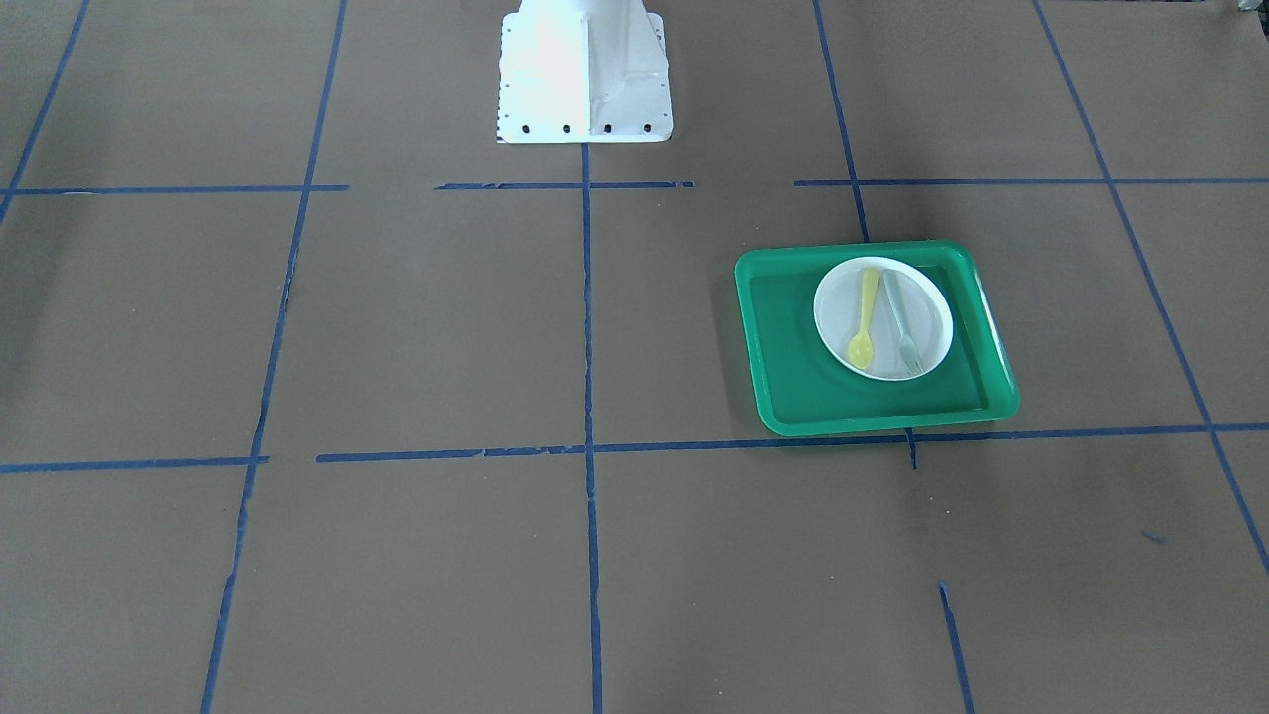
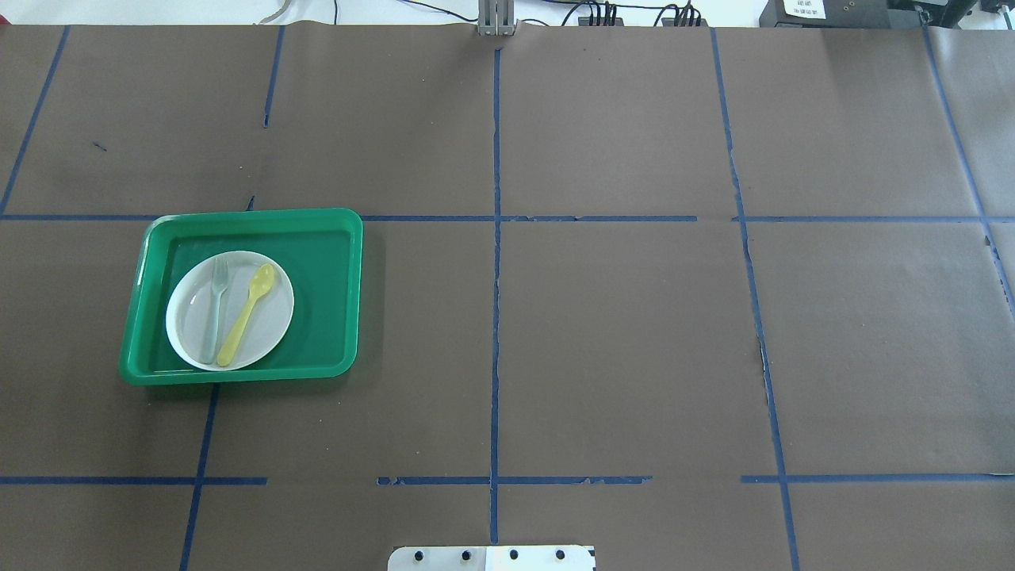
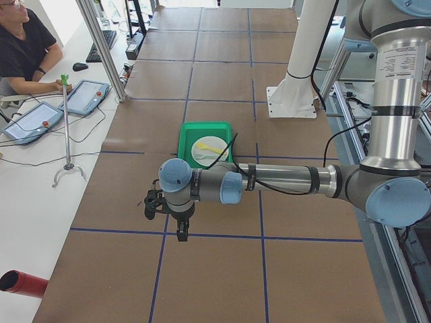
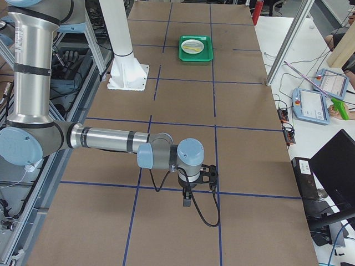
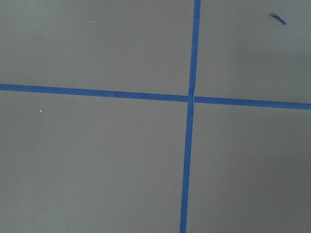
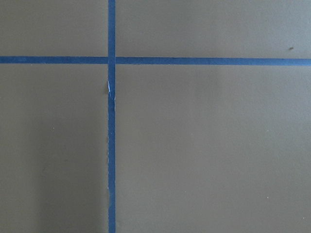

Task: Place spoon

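Observation:
The yellow spoon (image 1: 865, 315) lies on the white plate (image 1: 838, 302), bowl toward the operators' side, beside a pale translucent fork (image 1: 900, 319). The plate sits in a green tray (image 1: 793, 382). In the overhead view the spoon (image 2: 247, 312), plate (image 2: 270, 325) and tray (image 2: 329, 270) are at the left. My left gripper (image 3: 180, 235) shows only in the exterior left view, hanging over bare table well short of the tray (image 3: 187, 138). My right gripper (image 4: 187, 201) shows only in the exterior right view, far from the tray (image 4: 195, 55). I cannot tell whether either is open or shut. Both wrist views show only paper and tape.
Brown paper with blue tape lines (image 2: 496, 317) covers the table. The white robot base (image 1: 585, 79) stands at the table's robot side. An operator (image 3: 23, 50) and tablets (image 3: 84, 96) sit beyond the far edge.

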You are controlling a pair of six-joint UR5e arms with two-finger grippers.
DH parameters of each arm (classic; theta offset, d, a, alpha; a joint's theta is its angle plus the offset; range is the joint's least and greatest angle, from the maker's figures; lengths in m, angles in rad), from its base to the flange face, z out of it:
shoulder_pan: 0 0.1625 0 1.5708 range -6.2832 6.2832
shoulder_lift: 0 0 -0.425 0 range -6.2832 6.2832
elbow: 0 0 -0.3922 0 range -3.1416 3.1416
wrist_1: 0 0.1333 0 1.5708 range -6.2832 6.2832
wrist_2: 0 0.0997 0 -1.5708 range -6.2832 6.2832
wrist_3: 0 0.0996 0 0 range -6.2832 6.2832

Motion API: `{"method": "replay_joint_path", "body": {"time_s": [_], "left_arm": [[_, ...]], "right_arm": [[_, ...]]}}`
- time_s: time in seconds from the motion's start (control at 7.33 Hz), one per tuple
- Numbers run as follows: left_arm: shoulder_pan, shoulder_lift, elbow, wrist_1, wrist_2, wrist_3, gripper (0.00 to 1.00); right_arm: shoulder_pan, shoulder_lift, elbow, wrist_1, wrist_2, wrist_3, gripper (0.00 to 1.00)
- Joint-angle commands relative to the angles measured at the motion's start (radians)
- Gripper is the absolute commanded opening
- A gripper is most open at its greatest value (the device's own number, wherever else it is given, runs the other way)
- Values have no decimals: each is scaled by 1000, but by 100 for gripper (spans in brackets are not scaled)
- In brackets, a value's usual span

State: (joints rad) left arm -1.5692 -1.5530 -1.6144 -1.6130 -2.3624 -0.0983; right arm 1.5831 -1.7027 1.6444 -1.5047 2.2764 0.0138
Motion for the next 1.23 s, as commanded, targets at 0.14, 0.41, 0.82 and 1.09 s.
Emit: {"method": "replay_joint_path", "body": {"time_s": [0.14,0.41,0.82,1.09], "left_arm": [[20,-31,-37,-5,62,0,100],[81,-61,-100,-1,91,-20,100],[400,-131,-306,-5,92,-461,100],[515,-191,-326,-7,98,-574,100]], "right_arm": [[0,0,0,0,0,0,100],[0,0,0,0,0,0,100],[0,0,0,0,0,0,100],[0,0,0,0,0,0,100]]}}
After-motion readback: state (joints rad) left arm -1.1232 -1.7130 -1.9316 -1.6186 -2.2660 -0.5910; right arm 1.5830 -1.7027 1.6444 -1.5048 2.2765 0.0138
